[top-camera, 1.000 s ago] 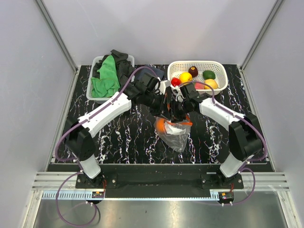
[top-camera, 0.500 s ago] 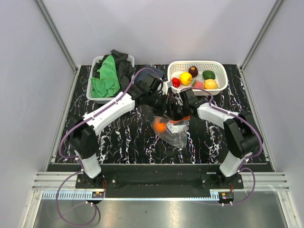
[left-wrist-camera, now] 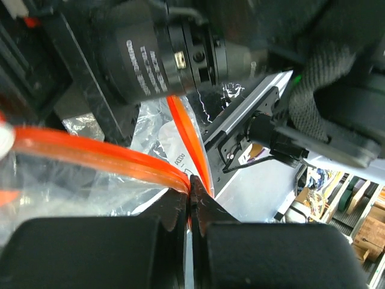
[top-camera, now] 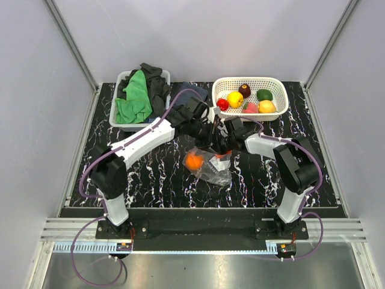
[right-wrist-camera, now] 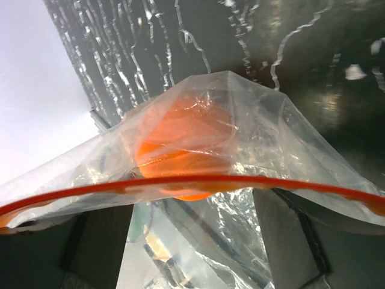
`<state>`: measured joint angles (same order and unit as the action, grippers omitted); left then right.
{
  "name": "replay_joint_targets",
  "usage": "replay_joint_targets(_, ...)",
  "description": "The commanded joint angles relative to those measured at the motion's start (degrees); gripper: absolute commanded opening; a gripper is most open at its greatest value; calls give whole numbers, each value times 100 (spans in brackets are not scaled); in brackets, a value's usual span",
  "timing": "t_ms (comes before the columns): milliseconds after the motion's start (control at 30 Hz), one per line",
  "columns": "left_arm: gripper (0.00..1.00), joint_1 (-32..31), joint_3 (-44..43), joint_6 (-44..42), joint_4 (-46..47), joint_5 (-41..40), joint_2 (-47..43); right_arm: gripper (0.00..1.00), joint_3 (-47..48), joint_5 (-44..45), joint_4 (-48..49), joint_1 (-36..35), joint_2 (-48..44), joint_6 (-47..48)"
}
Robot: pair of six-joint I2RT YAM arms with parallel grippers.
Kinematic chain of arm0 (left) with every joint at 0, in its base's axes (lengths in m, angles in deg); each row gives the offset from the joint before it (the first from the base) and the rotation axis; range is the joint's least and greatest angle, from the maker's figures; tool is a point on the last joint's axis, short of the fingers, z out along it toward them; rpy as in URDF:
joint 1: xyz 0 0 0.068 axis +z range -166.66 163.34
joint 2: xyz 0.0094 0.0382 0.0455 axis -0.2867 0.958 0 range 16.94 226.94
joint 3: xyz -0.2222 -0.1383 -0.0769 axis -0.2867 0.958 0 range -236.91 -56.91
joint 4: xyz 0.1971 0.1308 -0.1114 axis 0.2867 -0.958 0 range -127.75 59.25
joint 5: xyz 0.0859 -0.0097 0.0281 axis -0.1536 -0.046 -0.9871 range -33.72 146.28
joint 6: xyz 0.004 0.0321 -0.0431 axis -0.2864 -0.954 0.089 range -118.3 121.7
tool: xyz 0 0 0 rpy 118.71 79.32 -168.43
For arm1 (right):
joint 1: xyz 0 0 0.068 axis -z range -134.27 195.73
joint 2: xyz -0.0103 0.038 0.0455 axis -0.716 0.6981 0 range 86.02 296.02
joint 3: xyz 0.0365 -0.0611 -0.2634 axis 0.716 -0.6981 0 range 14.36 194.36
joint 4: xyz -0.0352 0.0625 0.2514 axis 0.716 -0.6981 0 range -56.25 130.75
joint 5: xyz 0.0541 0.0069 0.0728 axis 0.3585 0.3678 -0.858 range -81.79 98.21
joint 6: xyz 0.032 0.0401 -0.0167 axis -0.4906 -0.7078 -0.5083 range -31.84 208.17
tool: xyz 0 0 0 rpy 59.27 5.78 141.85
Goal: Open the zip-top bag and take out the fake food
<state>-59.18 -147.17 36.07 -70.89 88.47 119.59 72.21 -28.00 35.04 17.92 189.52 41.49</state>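
The zip-top bag (top-camera: 213, 168) hangs low over the middle of the table, with one orange piece of fake food (top-camera: 194, 161) inside it. My left gripper (left-wrist-camera: 192, 198) is shut on the bag's orange zip strip (left-wrist-camera: 108, 153) at its corner. My right gripper (right-wrist-camera: 195, 241) is open, its fingers (right-wrist-camera: 289, 235) wide apart with the other zip strip (right-wrist-camera: 198, 182) and clear film lying across them. The orange fruit (right-wrist-camera: 180, 144) shows through the plastic beyond. In the top view both grippers (top-camera: 212, 139) (top-camera: 224, 146) meet just above the bag's mouth.
A white perforated basket (top-camera: 278, 84) at the back right holds several more plastic fruits (top-camera: 236, 98). A white bin (top-camera: 115, 114) heaped with green and dark cloths stands at the back left, with a dark object (top-camera: 189, 90) between the two.
My right gripper has opened and let go of the zip strip. The bag, with the orange fruit, has shifted left and sunk toward the table. Both wrists moved slightly down.
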Motion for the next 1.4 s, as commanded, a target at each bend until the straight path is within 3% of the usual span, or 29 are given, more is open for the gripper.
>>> replay_joint_targets(0,0,-107,-308,8,244,218,123,87,-89,-325,774,-101,12,-281)
replay_joint_targets(267,0,-300,-790,193,358,473,544,89,-221,-379,598,-163,48,-202)
replay_joint_targets(400,0,-292,-792,141,253,114,537,89,-388,-353,265,-181,-84,88)
replay_joint_targets(600,31,-195,7,-395,-82,-810,-339,89,-379,-132,-140,-181,-146,440)
replay_joint_targets(633,40,-186,243,-439,-82,-871,-490,89,-362,-132,-175,-189,-129,466)
replay_joint_targets(800,56,-11,913,-537,-82,-1197,-1387,89,-230,-150,-325,-189,-102,615)
replay_joint_targets(967,50,262,1326,-511,-47,-952,-1836,90,-107,-431,-474,-181,-85,756)
replay_joint_targets(1133,53,297,1511,-370,-46,-915,-1810,95,-28,-633,-641,-181,-234,897)
replay_joint_targets(1267,28,446,1950,-142,-187,-872,-1696,96,-19,-677,-711,-181,-269,906)
replay_joint_targets(1367,22,491,2371,-202,-161,-731,-1565,96,-19,-765,-756,-181,-217,915)
